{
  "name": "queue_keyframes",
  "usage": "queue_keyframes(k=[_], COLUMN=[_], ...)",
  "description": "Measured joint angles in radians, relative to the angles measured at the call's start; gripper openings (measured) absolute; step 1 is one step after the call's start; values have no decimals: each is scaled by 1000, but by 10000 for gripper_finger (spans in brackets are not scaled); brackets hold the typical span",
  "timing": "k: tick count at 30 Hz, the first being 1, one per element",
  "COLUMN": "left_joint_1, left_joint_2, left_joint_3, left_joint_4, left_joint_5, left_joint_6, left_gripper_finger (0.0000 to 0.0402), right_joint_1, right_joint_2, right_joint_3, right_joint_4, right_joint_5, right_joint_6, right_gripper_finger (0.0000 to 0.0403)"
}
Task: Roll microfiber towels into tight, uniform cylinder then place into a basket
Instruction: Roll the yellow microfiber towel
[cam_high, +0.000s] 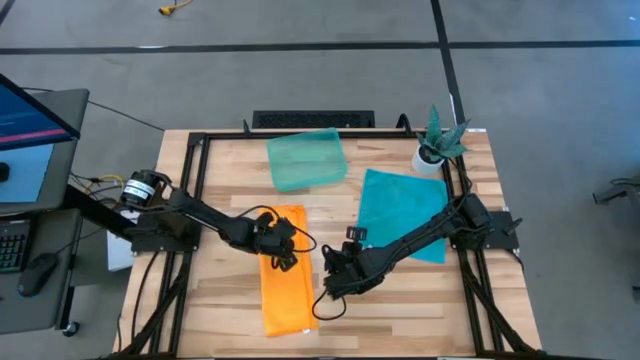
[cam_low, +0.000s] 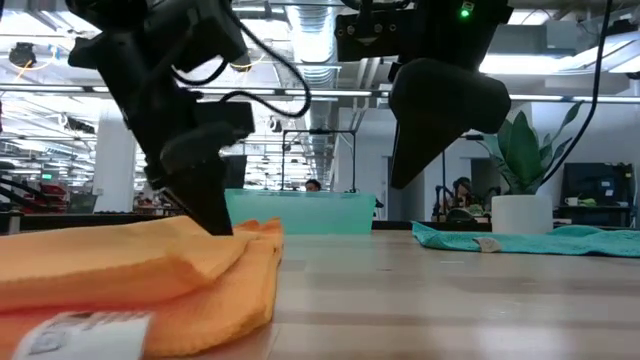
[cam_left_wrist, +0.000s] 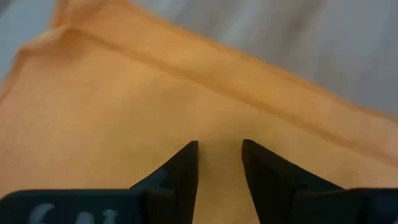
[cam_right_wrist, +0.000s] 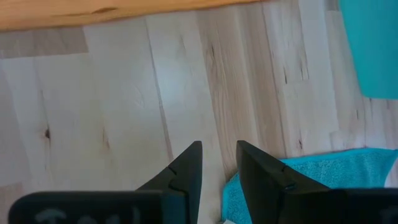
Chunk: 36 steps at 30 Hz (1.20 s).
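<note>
High view, progress: the bright orange microfiber towel (cam_high: 283, 272) lies folded into a long strip, not rolled; the teal-blue microfiber towel (cam_high: 403, 212) lies flat, far right; the shallow translucent pale-green plastic basket (cam_high: 306, 160) at the far middle holds nothing. By my judgement, all the rolling and placing is left.
High view, arms: left gripper (cam_high: 281, 250) over the strip's far half; right gripper (cam_high: 337, 279) over the bare wooden table (cam_high: 400, 295), between the towels.
Low view: left gripper (cam_low: 212, 215) tip down on the orange cloth.
Left wrist view: fingers (cam_left_wrist: 186, 171) slightly parted, tips against the orange cloth, nothing pinched.
Right wrist view: fingers (cam_right_wrist: 189, 167) slightly parted, holding nothing, above wood near the teal edge.
</note>
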Motion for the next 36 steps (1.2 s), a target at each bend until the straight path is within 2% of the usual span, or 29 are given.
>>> queue_keyframes(k=[2, 7, 12, 18, 23, 28, 32, 36], left_joint_1=[-4, -35, -105, -294, -489, -639, -716, -763], left_joint_2=[0, 0, -27, -90, -101, -100, -97, -63], left_joint_3=[0, 27, 124, 239, 302, 360, 419, 454], left_joint_4=[21, 29, -145, -408, -522, -527, -500, -401], left_joint_5=[-1, -123, -188, -396, -518, -566, -613, -653], left_joint_6=[62, 171, 191, 118, 131, 152, 191, 323], left_gripper_finger=[118, 118, 118, 119, 119, 119, 119, 119], right_joint_1=[0, 0, 0, 14, 47, 89, 131, 183], right_joint_2=[0, 0, 0, 0, 0, 0, 0, 0], right_joint_3=[0, 0, 0, 0, 9, 76, 137, 189], right_joint_4=[0, -2, -7, -14, -4, 2, 13, 34], right_joint_5=[0, 0, 0, 1, 30, 83, 112, 141], right_joint_6=[0, 0, -1, -26, -80, -147, -199, -259], right_gripper_finger=[122, 122, 122, 122, 122, 122, 122, 122])
